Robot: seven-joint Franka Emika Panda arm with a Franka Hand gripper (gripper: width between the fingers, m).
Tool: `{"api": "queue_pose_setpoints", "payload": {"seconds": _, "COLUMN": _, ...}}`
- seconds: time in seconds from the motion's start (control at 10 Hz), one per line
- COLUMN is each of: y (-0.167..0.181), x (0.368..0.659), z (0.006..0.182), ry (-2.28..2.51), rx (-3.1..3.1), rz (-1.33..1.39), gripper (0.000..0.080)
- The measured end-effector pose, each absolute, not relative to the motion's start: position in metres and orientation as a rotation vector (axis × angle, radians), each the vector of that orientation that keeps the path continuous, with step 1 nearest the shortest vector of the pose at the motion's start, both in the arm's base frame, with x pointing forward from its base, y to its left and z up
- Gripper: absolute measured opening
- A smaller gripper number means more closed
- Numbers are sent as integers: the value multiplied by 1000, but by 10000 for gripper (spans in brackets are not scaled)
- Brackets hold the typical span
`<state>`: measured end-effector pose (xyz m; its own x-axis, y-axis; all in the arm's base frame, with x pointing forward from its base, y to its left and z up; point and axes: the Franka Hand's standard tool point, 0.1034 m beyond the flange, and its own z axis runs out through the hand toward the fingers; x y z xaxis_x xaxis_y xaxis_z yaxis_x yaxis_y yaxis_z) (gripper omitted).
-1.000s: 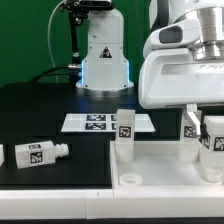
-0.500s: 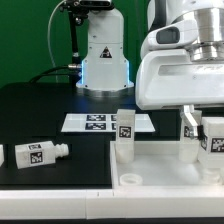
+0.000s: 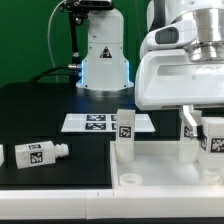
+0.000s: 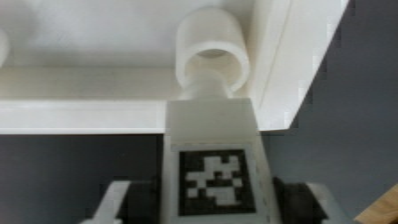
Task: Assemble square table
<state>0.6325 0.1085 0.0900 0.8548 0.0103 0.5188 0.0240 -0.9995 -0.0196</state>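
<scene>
- Claw [image 4: 214,198], partly closed, gripped one chunky white leg [image 4: 215,140] by its sides; tag faced wrist camera; rounded corner hole [image 4: 217,58] just beyond.
- Slab [image 3: 160,170]: smooth white plastic, raised rim, lay at counter's [image 3: 60,100] near edge, exterior view's right.
- Second leg [image 3: 124,135] stood upright at slab's corner.
- Loose leg [image 3: 35,153] lay sideways on matt black counter, well apart, open room around.

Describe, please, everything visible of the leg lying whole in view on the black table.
The leg is short, chunky and white, plastic by its look, with a black-and-white tag on the side facing the exterior camera and a narrower neck at its end toward the exterior view's right. It lies on its side on the black table, nearer the camera than the marker board and apart from the slab. Only the table touches it.
</scene>
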Motion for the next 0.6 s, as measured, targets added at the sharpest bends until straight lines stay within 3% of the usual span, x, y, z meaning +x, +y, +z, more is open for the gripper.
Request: {"api": "queue_pose_setpoints", "payload": {"seconds": 0.6, "y": 113, "x": 625, "z": 96, "ry": -32, "rx": -3006, "rz": -791, "gripper": 284}}
